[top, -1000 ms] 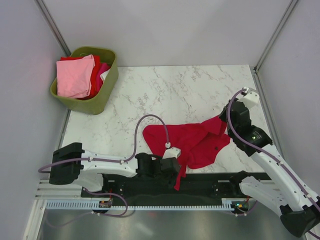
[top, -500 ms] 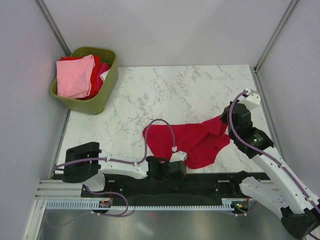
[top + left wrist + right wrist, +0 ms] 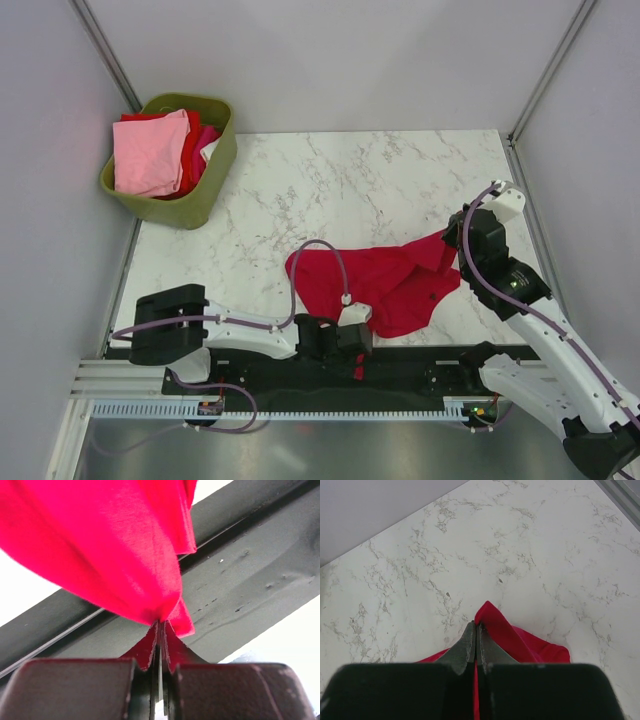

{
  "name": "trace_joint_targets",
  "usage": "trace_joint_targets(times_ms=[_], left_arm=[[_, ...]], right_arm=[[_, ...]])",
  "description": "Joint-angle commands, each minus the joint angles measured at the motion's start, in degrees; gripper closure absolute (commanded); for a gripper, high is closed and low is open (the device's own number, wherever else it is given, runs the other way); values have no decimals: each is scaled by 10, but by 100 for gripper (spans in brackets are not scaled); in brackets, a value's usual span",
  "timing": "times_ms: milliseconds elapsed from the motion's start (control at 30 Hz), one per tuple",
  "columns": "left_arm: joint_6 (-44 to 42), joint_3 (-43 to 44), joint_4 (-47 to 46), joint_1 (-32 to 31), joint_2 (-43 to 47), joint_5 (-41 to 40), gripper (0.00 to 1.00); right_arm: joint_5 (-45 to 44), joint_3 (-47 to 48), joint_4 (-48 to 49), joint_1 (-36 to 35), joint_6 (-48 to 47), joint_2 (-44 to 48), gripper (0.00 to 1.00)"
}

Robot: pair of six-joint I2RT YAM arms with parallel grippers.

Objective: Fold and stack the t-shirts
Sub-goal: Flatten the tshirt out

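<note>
Two pinches hold the shirt (image 3: pixel 395 285), crumpled at the table's (image 3: pixel 350 190) near edge: left gripper (image 3: pixel 160 626) clenched on a dangling corner, right gripper (image 3: pixel 476 628) on its right side. Draw them apart evenly (no jerking) to flatten it.
</note>
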State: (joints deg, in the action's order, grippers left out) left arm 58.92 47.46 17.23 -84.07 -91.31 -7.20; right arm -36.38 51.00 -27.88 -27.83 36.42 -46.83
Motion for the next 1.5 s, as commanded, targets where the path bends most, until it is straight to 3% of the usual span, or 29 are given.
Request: trace_joint_targets(times_ms=[0, 167, 333, 400, 533, 800, 933, 1100, 1267, 1467], left_arm=[[-11, -4, 17, 18, 43, -37, 98], [-66, -15, 83, 95, 139, -40, 98], [-150, 17, 164, 244, 243, -28, 98], [-181, 37, 207, 311, 275, -41, 98], [-225, 104, 243, 398, 283, -46, 98], [-302, 256, 259, 565, 217, 3, 98], [-343, 394, 283, 568, 214, -2, 98], [-388, 520, 289, 568, 265, 14, 98], [-405, 569, 289, 568, 356, 39, 98], [-392, 584, 289, 567, 406, 58, 98]], right_arm=[[-11, 1, 11, 2, 2, 1, 100], [1, 10, 13, 2, -11, -20, 100], [24, 26, 17, 10, -28, -68, 100], [76, 35, 31, 30, -41, -90, 100], [202, 79, 45, 81, -56, -151, 100], [233, 265, 27, 112, -63, -197, 100], [205, 392, -15, 113, -75, -195, 100], [186, 452, -37, 113, -88, -120, 100], [183, 473, -32, 113, -97, -13, 100], [222, 488, -24, 114, -81, 44, 100]])
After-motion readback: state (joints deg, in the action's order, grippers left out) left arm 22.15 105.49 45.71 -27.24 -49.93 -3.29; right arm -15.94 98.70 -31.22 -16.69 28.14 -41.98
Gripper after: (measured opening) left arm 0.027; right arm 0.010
